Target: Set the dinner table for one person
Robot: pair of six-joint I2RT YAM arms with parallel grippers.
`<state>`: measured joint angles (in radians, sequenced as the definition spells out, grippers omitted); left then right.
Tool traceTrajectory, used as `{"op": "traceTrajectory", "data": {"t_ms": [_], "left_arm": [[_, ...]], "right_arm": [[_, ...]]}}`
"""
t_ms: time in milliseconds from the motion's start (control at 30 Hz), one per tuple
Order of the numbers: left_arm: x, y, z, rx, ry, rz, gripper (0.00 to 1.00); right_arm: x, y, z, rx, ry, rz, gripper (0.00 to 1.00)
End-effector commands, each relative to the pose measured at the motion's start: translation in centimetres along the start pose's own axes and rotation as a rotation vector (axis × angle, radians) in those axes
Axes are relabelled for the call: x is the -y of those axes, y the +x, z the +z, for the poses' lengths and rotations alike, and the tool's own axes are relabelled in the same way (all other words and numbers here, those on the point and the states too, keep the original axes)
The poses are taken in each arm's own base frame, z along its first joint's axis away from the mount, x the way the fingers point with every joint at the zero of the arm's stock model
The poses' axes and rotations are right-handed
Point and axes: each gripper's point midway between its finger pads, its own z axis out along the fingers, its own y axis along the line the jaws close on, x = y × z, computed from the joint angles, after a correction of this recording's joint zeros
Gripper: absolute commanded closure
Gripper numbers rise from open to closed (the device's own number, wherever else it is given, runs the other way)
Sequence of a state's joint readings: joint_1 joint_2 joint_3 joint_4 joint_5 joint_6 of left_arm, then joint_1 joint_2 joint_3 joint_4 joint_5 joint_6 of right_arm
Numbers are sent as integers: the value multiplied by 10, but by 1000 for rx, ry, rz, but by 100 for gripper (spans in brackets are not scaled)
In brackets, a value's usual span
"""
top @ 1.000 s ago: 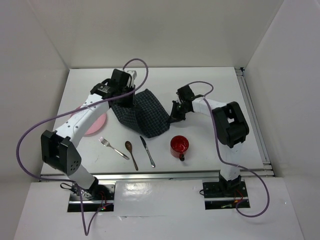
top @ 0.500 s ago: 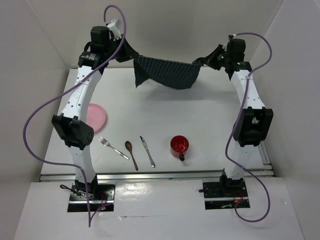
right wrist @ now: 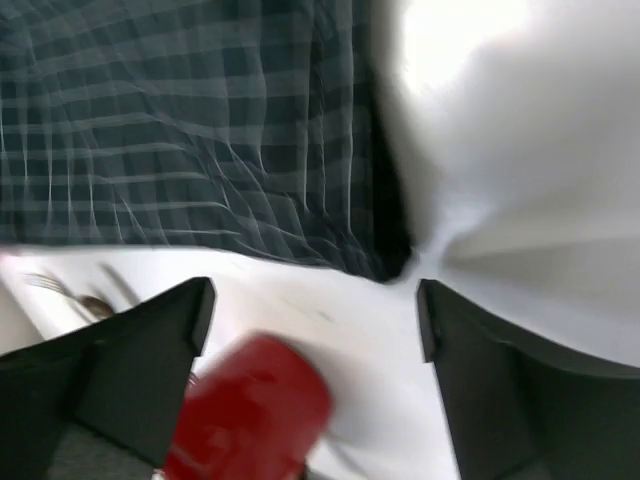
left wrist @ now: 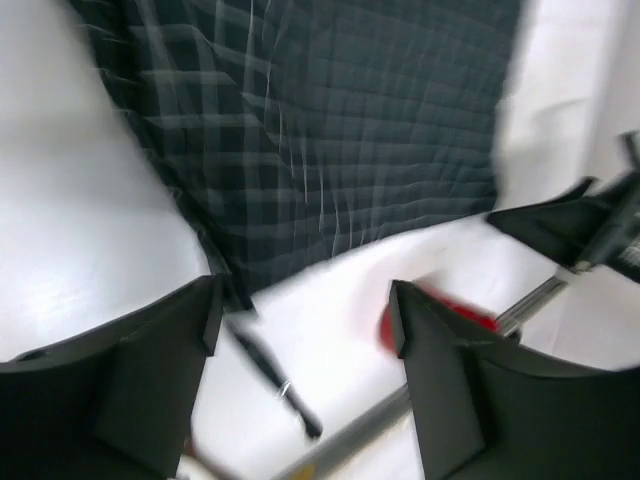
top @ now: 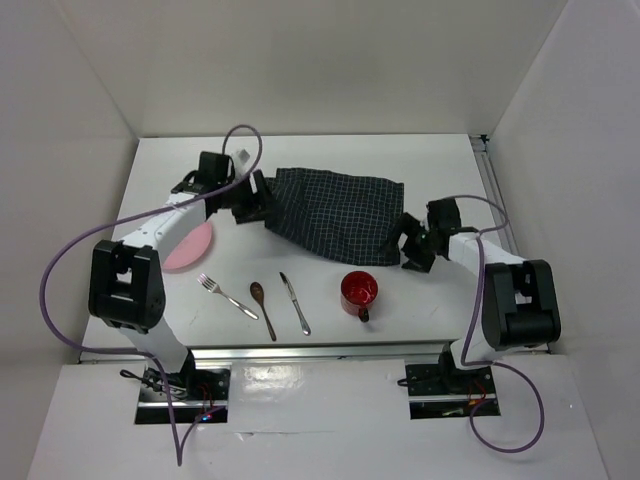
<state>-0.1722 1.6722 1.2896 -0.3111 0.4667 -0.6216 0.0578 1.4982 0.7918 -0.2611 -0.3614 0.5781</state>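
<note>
The dinner table [top: 330, 150] is a white top with metal rails. A dark navy checked cloth mat [top: 335, 215] lies spread flat on its middle. My left gripper [top: 252, 203] stands open at the mat's left edge, holding nothing. In the left wrist view the mat [left wrist: 300, 130] fills the top and the gripper [left wrist: 305, 310] frames the knife. My right gripper [top: 412, 243] is open just off the mat's right near corner. The right wrist view shows the mat [right wrist: 190, 130] beyond the open gripper [right wrist: 315, 310], with the red mug [right wrist: 250, 420] blurred below.
A pink plate [top: 190, 247] lies at the left, partly under the left arm. Fork [top: 225, 295], spoon [top: 263, 308] and knife [top: 295, 302] lie in a row near the front edge. The red mug [top: 359, 291] stands just in front of the mat.
Both arms came down from the back, where they held the mat stretched in the air. The mat now lies flat and both grippers have opened and let go.
</note>
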Motion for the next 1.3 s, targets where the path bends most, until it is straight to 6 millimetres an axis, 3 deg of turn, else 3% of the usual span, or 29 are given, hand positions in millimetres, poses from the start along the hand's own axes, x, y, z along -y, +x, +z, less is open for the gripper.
{"op": "traceTrajectory", "data": {"t_ms": [0, 100, 200, 233, 300, 367, 400, 433, 500, 533, 600, 667, 700, 733, 767, 800, 833, 867, 900, 933, 967, 1033, 1067, 1167, 1267], "left_arm": [[-26, 18, -4, -44, -104, -9, 13], [-35, 8, -12, -34, -184, -2, 12], [-17, -28, -34, 75, -236, 41, 20], [-17, -35, -36, 98, -249, 47, 34], [-2, -41, -39, 117, -256, 86, 54], [1, -40, -30, 96, -262, 94, 77], [-7, -28, -14, 36, -293, 99, 80], [-2, -37, -10, 43, -301, 117, 80], [-11, -43, 3, 37, -355, 118, 83], [-14, -46, 18, 15, -380, 119, 83], [-18, -52, 33, -6, -392, 112, 89], [-25, -57, 52, -42, -413, 101, 88], [-28, -57, 57, -55, -420, 97, 82], [-25, -63, 58, -52, -418, 98, 67], [-35, -58, 59, -79, -441, 81, 63], [-35, -54, 58, -92, -438, 77, 62], [-39, -53, 50, -92, -445, 67, 55], [-51, -35, 49, -126, -464, 56, 43], [-44, -39, 31, -91, -449, 70, 40], [-47, -40, 28, -70, -433, 76, 37], [-60, -16, 27, -122, -447, 58, 37], [-62, -7, 16, -126, -429, 56, 37], [-77, 9, 14, -164, -455, 34, 37], [-102, 31, 11, -186, -519, -11, 43], [-112, 36, 3, -169, -534, -66, 46]], "right_arm": [[1, -5, -6, 53, 18, -55, 0], [2, -16, -14, 83, 67, -73, 0], [-23, -56, -32, 176, 68, -114, 0], [-28, -65, -37, 197, 67, -119, 0], [-33, -74, -35, 192, 71, -128, 5], [-46, -89, -37, 215, 57, -135, 8], [-41, -88, -29, 186, 75, -126, 10], [-42, -91, -26, 184, 77, -125, 12], [-46, -99, -22, 180, 80, -124, 24], [-37, -100, -13, 156, 102, -107, 31], [-45, -110, -10, 156, 92, -118, 49], [-41, -115, -2, 131, 104, -102, 58], [-41, -117, 1, 129, 105, -101, 61], [-33, -111, 8, 98, 125, -90, 61], [-36, -117, 5, 107, 111, -87, 61], [-33, -112, 10, 79, 114, -80, 58], [-31, -109, 10, 70, 120, -91, 42], [-26, -105, 12, 58, 127, -100, 32], [-21, -101, 13, 50, 144, -95, 27], [-16, -100, 9, 54, 147, -97, 26], [-7, -86, 10, 27, 164, -87, 23], [-3, -73, 9, 5, 153, -82, 23], [6, -64, 6, 1, 161, -72, 23], [7, -47, 1, -19, 131, -60, 23], [12, -30, -2, -34, 118, -37, 23]]}}
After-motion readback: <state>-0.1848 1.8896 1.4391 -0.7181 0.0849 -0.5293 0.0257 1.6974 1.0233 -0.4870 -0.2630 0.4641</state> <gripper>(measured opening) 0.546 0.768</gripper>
